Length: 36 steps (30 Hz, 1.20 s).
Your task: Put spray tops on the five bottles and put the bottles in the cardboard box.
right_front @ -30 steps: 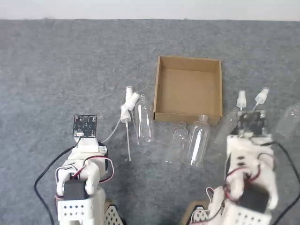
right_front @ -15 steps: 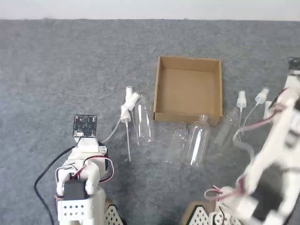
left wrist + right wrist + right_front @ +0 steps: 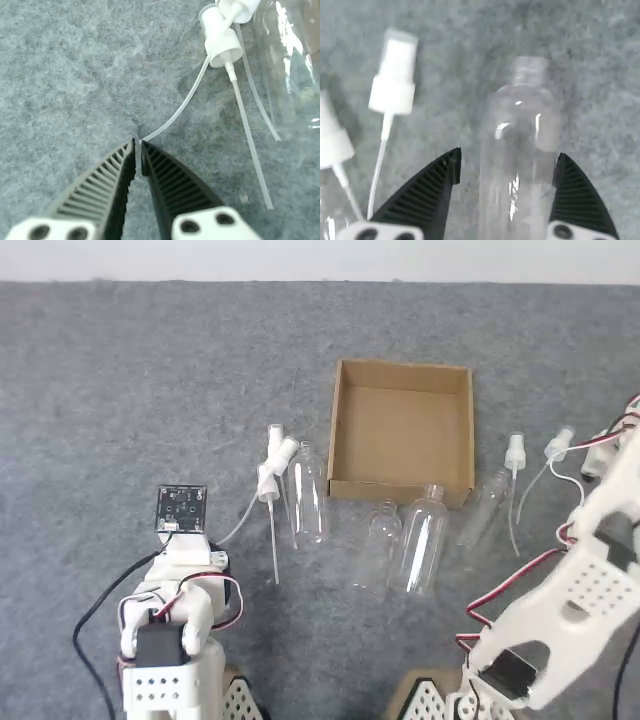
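The bench (image 3: 120, 390) is mottled grey felt, the cardboard box (image 3: 402, 368) plain tan brown, the bottles (image 3: 308, 495) clear and colourless, the spray tops (image 3: 275, 455) white with pale translucent tubes, and the left end effector (image 3: 138, 150) and right end effector (image 3: 508, 155) black and ribbed on white arms (image 3: 165, 680).

No readable text, label, number or sign. Cardboard box (image 3: 400, 491), 12 o'clock in high view: plain brown walls. Camera board (image 3: 181, 509), 8 o'clock: dark square with pale specks (too small to tell whether print).
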Motion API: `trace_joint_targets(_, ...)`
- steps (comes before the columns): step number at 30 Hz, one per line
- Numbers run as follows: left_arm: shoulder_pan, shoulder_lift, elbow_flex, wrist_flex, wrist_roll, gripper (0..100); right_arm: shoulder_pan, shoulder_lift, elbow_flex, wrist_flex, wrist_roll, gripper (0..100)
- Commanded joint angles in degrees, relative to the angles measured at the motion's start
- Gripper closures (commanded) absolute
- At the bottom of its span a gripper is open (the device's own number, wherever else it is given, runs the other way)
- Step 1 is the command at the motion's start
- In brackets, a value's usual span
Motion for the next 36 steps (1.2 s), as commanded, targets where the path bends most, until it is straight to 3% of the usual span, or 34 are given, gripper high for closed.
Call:
trace_joint_targets(1, -0.1, -0.9, -0.4, 0.3, 0.4, 99, 0.6, 2.2, -6.7, 0.8, -1.6, 74.2)
trace_joint_targets(6, -0.1, -0.9, -0.4, 0.3, 0.4, 99, 0.5, 6.5, -8.1, 1.0, -0.6, 76.4)
trace_joint_targets(12, -0.1, -0.9, -0.4, 0.3, 0.4, 99, 0.7, 7.9, -7.8, 4.9, 10.9, 99.0)
trace_joint_targets(17, -0.1, -0.9, -0.4, 0.1, 0.4, 99, 2.4, 7.1, -7.7, 9.5, 19.3, 99.2)
trace_joint_targets(23, -0.2, -0.9, -0.4, -2.2, -0.1, 99, 4.0, 1.4, -3.6, 12.4, 24.0, 99.1)
trace_joint_targets(26, -0.2, -1.0, -0.4, -7.4, -6.6, 99, 4.0, -4.3, 3.0, 11.6, 25.7, 99.1)
trace_joint_targets(29, -0.2, -1.0, -0.9, -11.4, -20.3, 99, 4.0, -11.0, 12.4, 7.2, 26.9, 99.1)
trace_joint_targets(31, 0.0, -0.9, -3.1, -10.0, -26.6, 99, 4.4, -16.0, 20.4, 2.6, 27.9, 99.1)
trace_joint_targets(36, -0.1, -0.2, -12.5, -5.3, -27.7, 97, 4.7, -27.6, 39.5, -7.7, 28.7, 98.9)
